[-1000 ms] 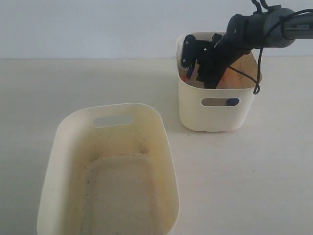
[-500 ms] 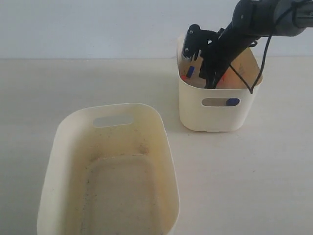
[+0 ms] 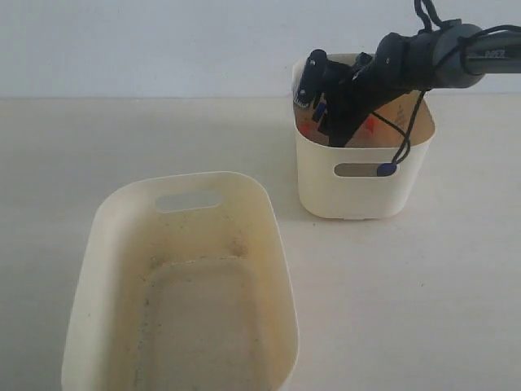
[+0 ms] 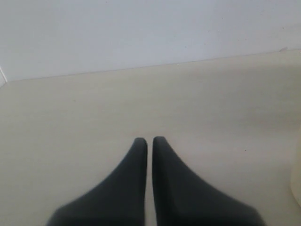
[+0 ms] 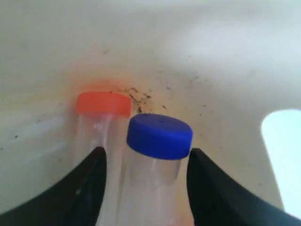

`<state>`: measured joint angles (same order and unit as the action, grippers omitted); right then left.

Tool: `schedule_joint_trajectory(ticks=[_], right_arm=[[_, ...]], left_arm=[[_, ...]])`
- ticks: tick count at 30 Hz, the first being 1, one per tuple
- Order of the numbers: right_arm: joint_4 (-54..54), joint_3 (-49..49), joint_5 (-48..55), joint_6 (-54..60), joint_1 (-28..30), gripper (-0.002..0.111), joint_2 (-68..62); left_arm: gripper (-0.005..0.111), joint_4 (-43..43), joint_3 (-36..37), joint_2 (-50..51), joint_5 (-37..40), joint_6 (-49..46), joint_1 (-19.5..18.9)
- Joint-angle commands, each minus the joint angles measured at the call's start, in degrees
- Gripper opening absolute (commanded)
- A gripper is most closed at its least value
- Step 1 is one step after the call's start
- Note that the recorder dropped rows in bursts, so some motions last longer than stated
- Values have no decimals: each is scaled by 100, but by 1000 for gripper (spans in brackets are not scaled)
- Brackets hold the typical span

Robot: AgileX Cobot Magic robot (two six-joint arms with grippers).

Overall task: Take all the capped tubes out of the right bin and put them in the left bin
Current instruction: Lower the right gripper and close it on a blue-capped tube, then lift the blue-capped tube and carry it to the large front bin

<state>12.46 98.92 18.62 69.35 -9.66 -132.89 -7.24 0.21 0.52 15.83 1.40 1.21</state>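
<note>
Right gripper (image 5: 146, 157) spread, straddling the blue-capped tube (image 5: 159, 136) inside the right bin (image 3: 358, 195), at two o'clock of the left bin (image 3: 114, 220); judged light, rigid, slick, so best pinched on the clear body below the cap.

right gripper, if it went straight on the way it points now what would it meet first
Likely the blue-capped tube between its fingers, then the right bin's inner wall; depth is unclear.

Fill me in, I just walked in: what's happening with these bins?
The right hand is down inside the right bin, its fingers straddling a blue-capped tube beside an orange-capped tube; whether it grips yet is unclear. The left bin holds no tubes. The left hand hangs shut over the table.
</note>
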Motion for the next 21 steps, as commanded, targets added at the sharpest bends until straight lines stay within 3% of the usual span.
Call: schedule_joint_trajectory(ticks=[1, 3, 5, 9, 10, 21], right_arm=[[-99, -29, 48, 11, 53, 51, -301], [-99, -29, 48, -6, 53, 50, -349], [-99, -29, 89, -6, 53, 41, -360], [-99, -29, 130, -6, 53, 3, -360], [-99, -29, 130, -36, 53, 0, -350], [-99, -29, 685, -584, 53, 0, 628]], left_arm=[[4, 64, -21, 1, -85, 66, -6], [4, 64, -21, 1, -85, 66, -6], [4, 64, -21, 1, -85, 66, -6], [4, 64, -21, 1, -85, 66, -6], [4, 64, -21, 1, -85, 66, -6], [4, 64, -21, 1, -85, 66, -6]])
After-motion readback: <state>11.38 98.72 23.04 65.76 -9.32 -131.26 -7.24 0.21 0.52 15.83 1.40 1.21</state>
